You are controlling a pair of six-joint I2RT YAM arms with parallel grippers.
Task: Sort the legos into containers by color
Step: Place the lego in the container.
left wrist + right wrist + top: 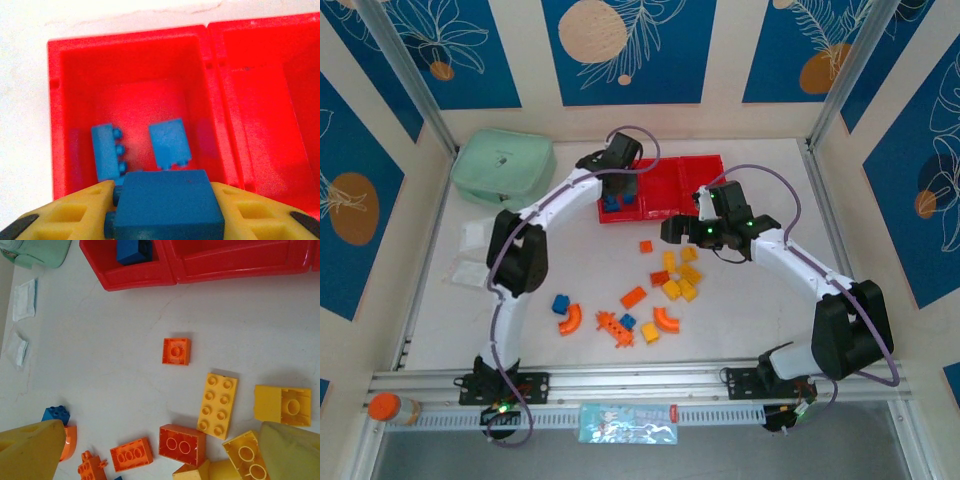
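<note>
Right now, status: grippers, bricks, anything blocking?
Left gripper shut on blue brick over left red bin; two blue bricks already inside. Right gripper open above loose orange and yellow bricks. Nothing blocking the drop.

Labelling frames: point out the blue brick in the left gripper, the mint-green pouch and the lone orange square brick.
blue brick [167,202], left wrist view, its broad upper face.
mint-green pouch [503,167], top external view, its centre.
orange square brick [176,351], right wrist view, its centre.

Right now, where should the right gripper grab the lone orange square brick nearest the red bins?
Grip the orange square brick across two opposite flat side walls, coming straight down from above. It lies flat and stands apart, with bare table on every side.
</note>
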